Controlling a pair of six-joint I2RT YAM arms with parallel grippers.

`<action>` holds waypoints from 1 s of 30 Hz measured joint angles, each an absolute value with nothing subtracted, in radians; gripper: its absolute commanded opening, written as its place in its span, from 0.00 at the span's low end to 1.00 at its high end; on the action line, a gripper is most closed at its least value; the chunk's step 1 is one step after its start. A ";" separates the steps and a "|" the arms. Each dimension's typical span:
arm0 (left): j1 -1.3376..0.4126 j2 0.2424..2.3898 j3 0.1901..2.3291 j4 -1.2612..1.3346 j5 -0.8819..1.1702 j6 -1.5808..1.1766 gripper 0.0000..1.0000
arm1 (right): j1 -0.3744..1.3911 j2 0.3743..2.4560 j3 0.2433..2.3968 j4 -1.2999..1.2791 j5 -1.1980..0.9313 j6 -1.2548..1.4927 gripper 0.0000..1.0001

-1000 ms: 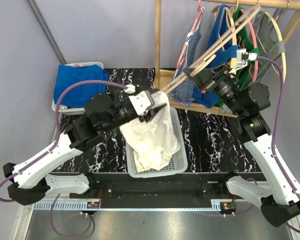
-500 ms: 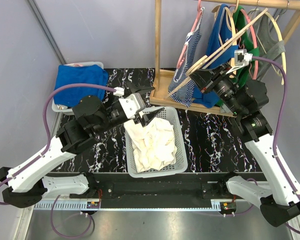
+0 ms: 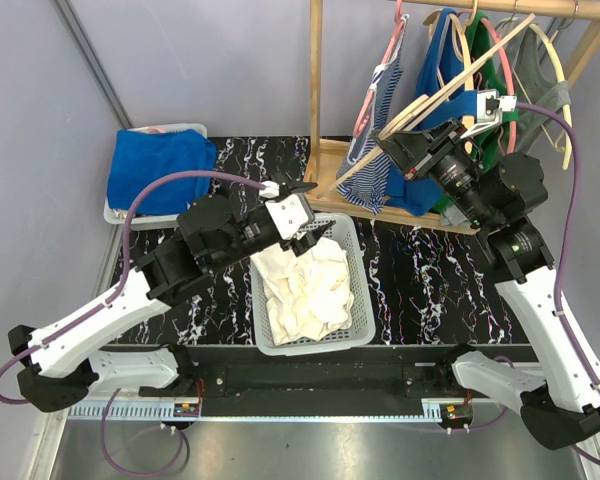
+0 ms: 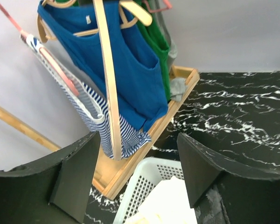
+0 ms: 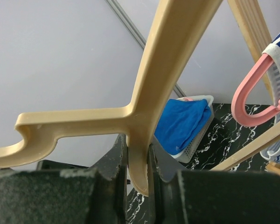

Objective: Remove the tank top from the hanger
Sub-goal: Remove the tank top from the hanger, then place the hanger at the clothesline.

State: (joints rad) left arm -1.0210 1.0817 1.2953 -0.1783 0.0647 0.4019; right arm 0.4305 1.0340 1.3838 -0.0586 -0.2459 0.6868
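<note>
The white tank top lies crumpled in the white basket, off the hanger. My left gripper hovers open over the basket's far end with nothing between its fingers. The left wrist view shows the tank top below the left gripper and the basket rim. My right gripper is shut on the bare beige hanger, holding it slanted up beside the clothes rack. Seen from the right wrist, the hanger stem is pinched in the right gripper.
A wooden rack at the back carries a striped top, a blue top and green and grey garments on hangers. Its wooden base tray borders the basket. A white bin with blue cloth stands back left.
My left gripper opened and let go of the white tank top, which dropped into the basket. The right gripper moved the bare hanger slightly toward the rack.
</note>
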 measured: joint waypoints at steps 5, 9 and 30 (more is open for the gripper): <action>-1.021 1.083 1.280 -0.149 0.038 0.412 0.72 | 0.431 1.032 1.389 -0.066 -0.247 0.741 0.02; -1.021 1.093 1.280 -0.102 0.019 0.424 0.71 | 0.432 1.032 1.389 -0.069 -0.254 0.788 0.01; -1.013 1.127 1.322 -0.157 0.039 0.453 0.00 | 0.440 1.021 1.421 -0.137 -0.257 0.858 0.46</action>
State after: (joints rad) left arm -1.0130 1.1275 1.3220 -0.1574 0.0391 0.4534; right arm 0.4397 1.0214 1.4212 -0.1368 -0.2573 0.8581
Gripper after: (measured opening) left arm 0.050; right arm 0.183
